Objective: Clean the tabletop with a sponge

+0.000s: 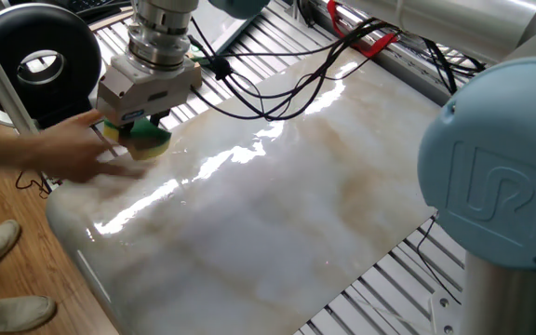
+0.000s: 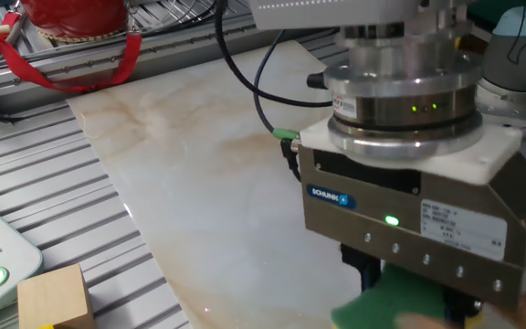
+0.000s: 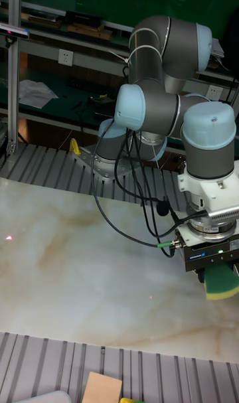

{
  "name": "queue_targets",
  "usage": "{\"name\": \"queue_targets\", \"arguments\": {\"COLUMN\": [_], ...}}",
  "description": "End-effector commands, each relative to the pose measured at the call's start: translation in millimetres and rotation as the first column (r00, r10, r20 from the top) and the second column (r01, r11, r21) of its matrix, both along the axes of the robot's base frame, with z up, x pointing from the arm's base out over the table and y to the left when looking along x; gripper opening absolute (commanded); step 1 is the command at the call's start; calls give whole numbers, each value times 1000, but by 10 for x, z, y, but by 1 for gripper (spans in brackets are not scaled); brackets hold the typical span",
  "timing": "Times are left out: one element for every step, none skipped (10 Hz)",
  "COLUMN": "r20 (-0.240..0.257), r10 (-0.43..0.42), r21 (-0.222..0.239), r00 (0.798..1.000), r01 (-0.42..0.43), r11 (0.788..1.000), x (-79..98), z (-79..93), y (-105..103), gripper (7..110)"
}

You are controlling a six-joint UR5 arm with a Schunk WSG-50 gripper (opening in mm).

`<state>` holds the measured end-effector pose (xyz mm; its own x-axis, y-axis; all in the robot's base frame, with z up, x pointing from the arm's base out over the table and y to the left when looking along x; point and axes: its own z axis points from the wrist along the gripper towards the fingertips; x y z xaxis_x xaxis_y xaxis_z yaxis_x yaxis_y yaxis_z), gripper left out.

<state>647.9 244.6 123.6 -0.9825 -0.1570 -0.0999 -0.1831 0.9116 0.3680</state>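
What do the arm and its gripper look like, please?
The arm is made of grey tubes with light-blue round joint caps. The gripper has a boxy grey metal body under a round silver flange on a white plate. It carries a blue SCHUNK label, a white sticker and a green light. Black cables with a green plug loop from it across the tabletop.

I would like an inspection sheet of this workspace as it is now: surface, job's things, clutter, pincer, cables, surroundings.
Surface: tabletop glossy, with glare; no dirt visible.
Job's things: sponge green over yellow, under the pincer near the slab's corner.
Clutter: nothing seen on the slab; wooden block on the grey slats beside it.
Pincer: pincer straddles the sponge; its fingers are partly visible and grip it.
Cables: black cables trail over the slab's far edge.
Surroundings: a person's hand, blurred, beside the sponge; red strap; black round object.
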Motion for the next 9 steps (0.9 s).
{"name": "queue_targets", "arguments": {"r20": [1, 4, 9, 17, 24, 36, 39, 39, 9], "r10": [12, 19, 24, 32, 48, 64, 79, 100, 105], "r21": [-8, -19, -24, -30, -60, -88, -98, -130, -177], "r00": [1000, 1000, 1000, 999, 999, 997, 996, 994, 994], "r01": [-12, -19, -24, -32, -46, -60, -75, -94, -102], "r11": [1000, 1000, 999, 999, 997, 994, 992, 987, 979], "x": [69, 92, 125, 186, 247, 327, 400, 478, 481], "z": [-47, -76, -101, -147, -222, -313, -420, -584, -708], "y": [-6, -37, -61, -87, -176, -280, -363, -521, -719], "gripper": [7, 7, 7, 7, 7, 7, 7, 7, 7]}}
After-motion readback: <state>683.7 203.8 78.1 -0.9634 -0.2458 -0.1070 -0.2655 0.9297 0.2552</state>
